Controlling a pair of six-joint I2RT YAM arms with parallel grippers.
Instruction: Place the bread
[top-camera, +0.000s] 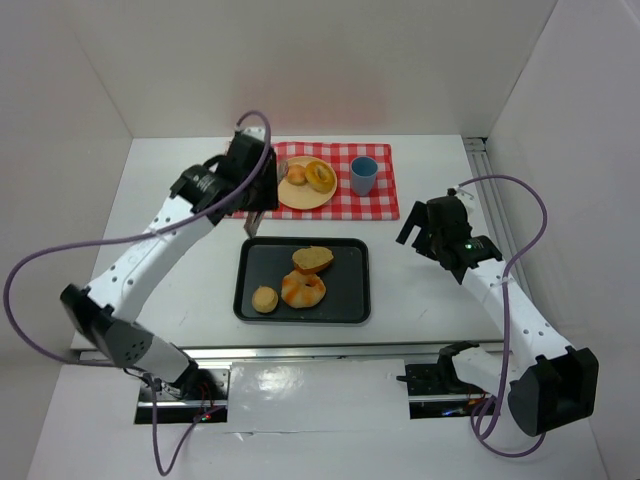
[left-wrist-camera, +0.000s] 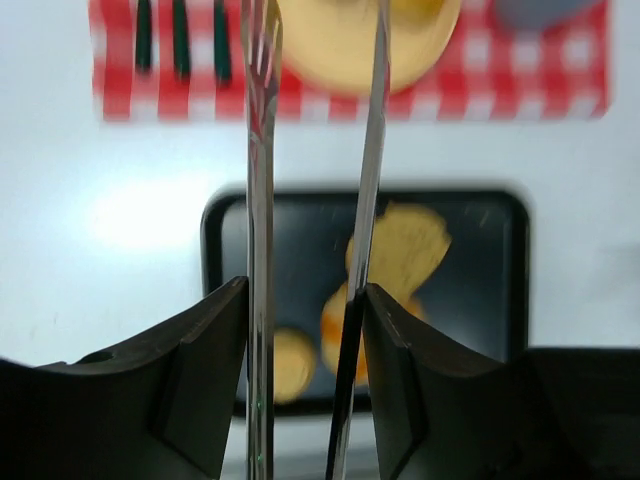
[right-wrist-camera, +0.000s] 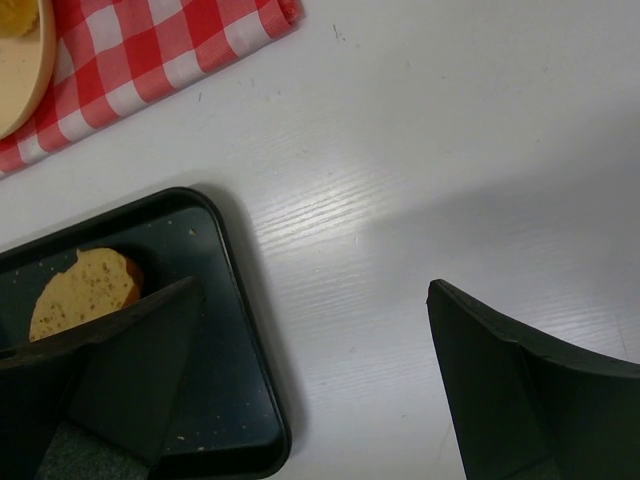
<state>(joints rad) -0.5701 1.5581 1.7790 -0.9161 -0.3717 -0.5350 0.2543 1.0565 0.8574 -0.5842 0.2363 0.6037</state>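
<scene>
My left gripper (top-camera: 252, 192) (left-wrist-camera: 305, 300) is shut on a pair of metal tongs (left-wrist-camera: 262, 200), whose two arms stand apart with nothing between them. The tongs' tips (top-camera: 252, 226) hang just beyond the far left corner of the black tray (top-camera: 350, 300). On the tray lie a bread slice (top-camera: 312, 259) (left-wrist-camera: 405, 245) (right-wrist-camera: 85, 290), a ring-shaped bread (top-camera: 302, 289) and a small bun (top-camera: 265, 299) (left-wrist-camera: 292, 362). The yellow plate (top-camera: 300, 198) (left-wrist-camera: 340, 55) holds two more breads (top-camera: 320, 176). My right gripper (top-camera: 428, 232) (right-wrist-camera: 310, 380) is open, empty, right of the tray.
A red checkered cloth (top-camera: 385, 200) (left-wrist-camera: 560, 70) (right-wrist-camera: 160, 60) lies at the back under the plate and a blue cup (top-camera: 364, 175). Dark utensils (left-wrist-camera: 180, 35) rest on the cloth's left part. White walls enclose the table on three sides.
</scene>
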